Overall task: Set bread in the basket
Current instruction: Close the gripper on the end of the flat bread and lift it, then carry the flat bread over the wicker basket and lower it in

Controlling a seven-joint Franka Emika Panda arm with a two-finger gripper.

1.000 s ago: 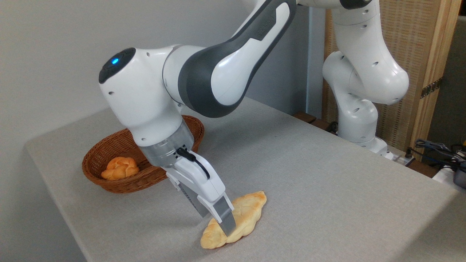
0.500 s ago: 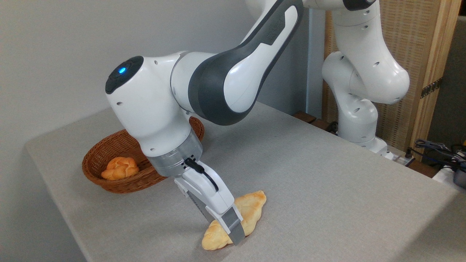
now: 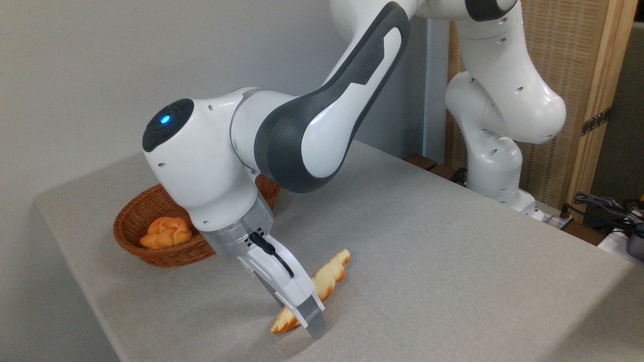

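Now my gripper starts to close on the braided loaf, which has tipped up off the table, ready for the wicker basket.

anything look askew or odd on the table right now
Yes: the pale golden braided loaf stands tipped on its long edge, not flat, against the open pincer on the grey table. The reddish-brown wicker basket and its orange knotted bun look normal.

Arm reaching down toward seven o'clock, wrist bent low, blue light glowing. Gripper tilted, fingertips at the table, fingers starting to close on the bread.
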